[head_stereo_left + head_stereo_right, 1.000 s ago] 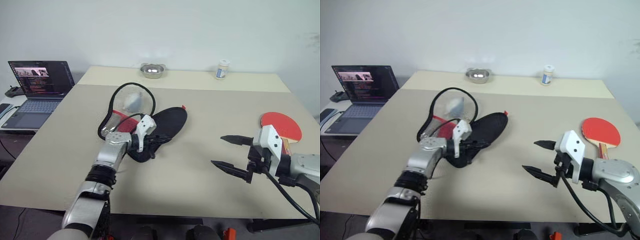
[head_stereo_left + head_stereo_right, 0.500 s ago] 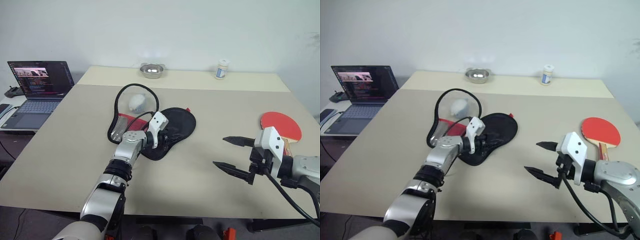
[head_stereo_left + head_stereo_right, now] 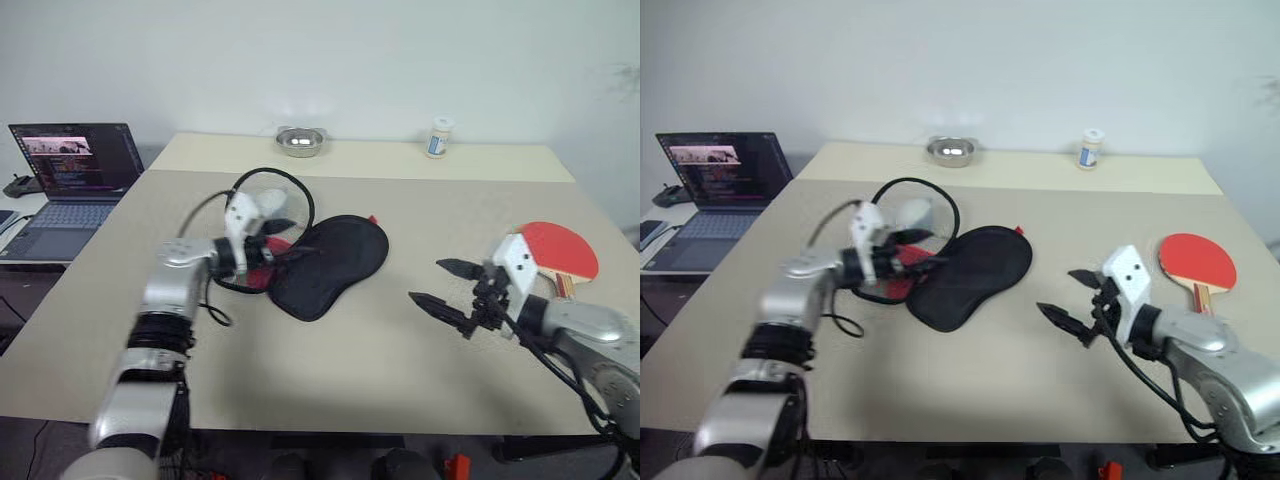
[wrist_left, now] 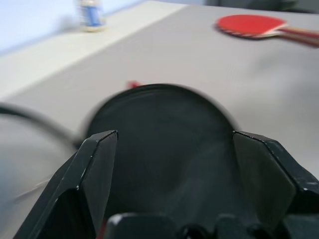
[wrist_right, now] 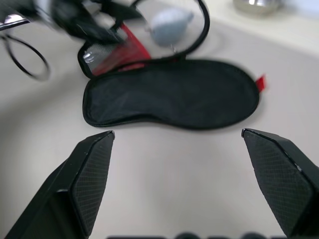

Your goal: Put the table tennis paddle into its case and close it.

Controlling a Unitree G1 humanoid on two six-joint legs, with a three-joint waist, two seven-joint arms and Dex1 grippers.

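Our left hand (image 3: 283, 236) just let go of the black paddle-shaped fabric case (image 3: 331, 264), now wide open, empty; right hand (image 3: 445, 285) open, empty, red-faced paddle (image 3: 562, 249) untouched.

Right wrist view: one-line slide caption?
Open right gripper faces the black case lying flat on the table.

The case (image 3: 330, 265) lies flat on the table, black side up and paddle-shaped, with a red tab at its far edge, red fabric and a mesh pocket showing along its left side, and its opened clear flap, with a black rim and a whitish ball seen within it, beside it. It sits just ahead of the left fingers (image 4: 94, 169), with nothing between them, and well apart from the right fingers (image 3: 437, 304). The paddle (image 3: 560, 248) lies flat, red face up, its striped wooden handle toward the table's near edge, just beyond and outside the right fingers.
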